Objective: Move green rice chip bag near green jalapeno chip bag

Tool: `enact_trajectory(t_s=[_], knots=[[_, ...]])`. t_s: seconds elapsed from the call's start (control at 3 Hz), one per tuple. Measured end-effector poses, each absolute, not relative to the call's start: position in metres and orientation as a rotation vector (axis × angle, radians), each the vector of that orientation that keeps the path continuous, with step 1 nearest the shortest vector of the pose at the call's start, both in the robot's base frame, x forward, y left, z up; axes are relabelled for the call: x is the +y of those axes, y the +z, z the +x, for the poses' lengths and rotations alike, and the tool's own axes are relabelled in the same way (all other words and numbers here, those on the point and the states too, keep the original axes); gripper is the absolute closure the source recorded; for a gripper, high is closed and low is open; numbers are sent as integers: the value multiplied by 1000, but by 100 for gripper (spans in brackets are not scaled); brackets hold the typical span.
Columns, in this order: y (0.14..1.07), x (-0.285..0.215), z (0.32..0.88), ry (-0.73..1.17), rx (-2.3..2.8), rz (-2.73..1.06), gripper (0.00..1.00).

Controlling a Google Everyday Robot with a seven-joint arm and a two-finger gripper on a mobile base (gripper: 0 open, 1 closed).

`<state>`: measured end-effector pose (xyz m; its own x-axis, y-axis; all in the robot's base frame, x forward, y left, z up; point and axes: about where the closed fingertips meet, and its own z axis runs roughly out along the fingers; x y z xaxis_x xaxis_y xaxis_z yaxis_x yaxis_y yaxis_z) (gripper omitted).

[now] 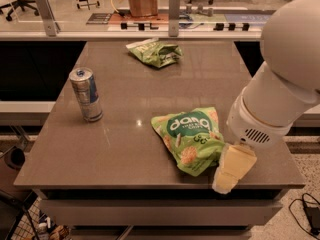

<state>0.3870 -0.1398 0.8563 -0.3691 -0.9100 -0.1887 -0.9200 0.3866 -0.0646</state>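
At front edge: gripper (233, 169) beside green rice chip bag (192, 139); grip: cannot tell.
Far back: green jalapeno chip bag (155, 52).

The desk (125, 149) bears a can (86, 94), the green rice chip bag (192, 139) right of it, the green jalapeno chip bag (154, 52) behind, the pincer (227, 176) farther right.

Smooth, semi-gloss grey-brown table (125, 154) showing faint light reflections. At lower centre, the green rice chip bag (192, 139) is crinkled, shiny foil. At upper centre, the green jalapeno chip bag (155, 52) is duller, crumpled foil. At left, a metal can (86, 94) gleams. At lower right, the gripper (232, 170) looks like matt cream plastic, below a smooth white arm shell (287, 79).
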Motion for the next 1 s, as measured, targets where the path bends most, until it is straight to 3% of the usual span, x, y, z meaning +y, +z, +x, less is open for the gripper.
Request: enact_trajectory(t_s=[1.0], knots=[[870, -112, 402, 88, 2435, -1500, 0]])
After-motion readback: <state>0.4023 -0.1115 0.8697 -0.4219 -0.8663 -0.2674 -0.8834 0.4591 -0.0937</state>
